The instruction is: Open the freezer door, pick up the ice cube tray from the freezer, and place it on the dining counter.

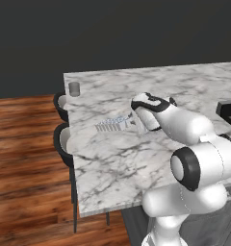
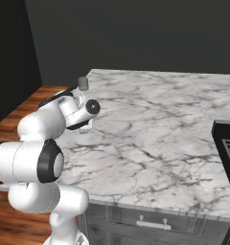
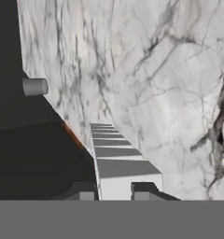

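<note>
Looking along my hand (image 3: 115, 189), I see its two dark fingertips (image 3: 143, 190) sitting close on either side of the near end of the ice cube tray (image 3: 115, 156), so I read it as clamped narrowly on that tray. The tray runs away from the hand in a row of little cells, pale with a whitish rim, and carries no lettering or mark that I can read.

From the left base view the tray (image 1: 112, 125) sticks out leftward from the hand (image 1: 133, 120), over the marble of the dining tabletop (image 1: 117, 163) and toward its left edge. Whether the tray rests on the slab or hangs just above it I cannot tell.

In the right base view the arm's wrist covers the hand, and the tray is hidden behind it.

A small grey cylinder, perhaps a cup (image 1: 74, 89), stands at the far left corner of the tabletop, well apart from the tray. Two dark round stools (image 1: 60, 139) sit tucked against the left edge, over a wooden floor (image 1: 26, 168). A black appliance top (image 2: 227, 148) lies on the tabletop's right side, far from the hand. Below the near edge is a grey drawer front with a pale bar handle (image 2: 153, 223).
</note>
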{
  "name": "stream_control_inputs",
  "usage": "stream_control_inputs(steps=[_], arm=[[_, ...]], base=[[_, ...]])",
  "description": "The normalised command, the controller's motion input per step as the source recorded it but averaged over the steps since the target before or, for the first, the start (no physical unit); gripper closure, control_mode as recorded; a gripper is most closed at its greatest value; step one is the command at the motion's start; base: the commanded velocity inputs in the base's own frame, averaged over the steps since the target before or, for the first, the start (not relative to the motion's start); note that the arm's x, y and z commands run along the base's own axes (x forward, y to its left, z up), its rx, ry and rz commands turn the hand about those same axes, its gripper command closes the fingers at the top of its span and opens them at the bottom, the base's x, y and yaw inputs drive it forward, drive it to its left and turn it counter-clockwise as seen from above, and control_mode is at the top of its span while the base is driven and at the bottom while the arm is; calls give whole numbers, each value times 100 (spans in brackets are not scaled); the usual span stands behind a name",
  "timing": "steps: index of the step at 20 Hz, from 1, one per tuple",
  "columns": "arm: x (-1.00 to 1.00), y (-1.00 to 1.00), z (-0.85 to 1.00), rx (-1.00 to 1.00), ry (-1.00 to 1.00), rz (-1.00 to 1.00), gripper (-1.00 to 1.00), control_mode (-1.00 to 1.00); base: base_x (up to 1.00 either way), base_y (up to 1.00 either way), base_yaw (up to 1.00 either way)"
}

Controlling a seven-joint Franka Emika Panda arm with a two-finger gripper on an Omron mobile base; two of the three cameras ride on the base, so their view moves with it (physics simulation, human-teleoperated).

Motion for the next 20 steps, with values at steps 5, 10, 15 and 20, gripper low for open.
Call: stream_control_inputs(steps=[5, 10, 15, 20], arm=[[24, 1, -61, 0, -1, 4, 100, -100], [20, 0, -50, 0, 0, 3, 100, -100], [10, 1, -14, 0, 5, 1, 100, -100], [14, 5, -5, 0, 11, 0, 100, -100]], base=[[0, 0, 0], [0, 0, 0], [0, 0, 0], [0, 0, 0]])
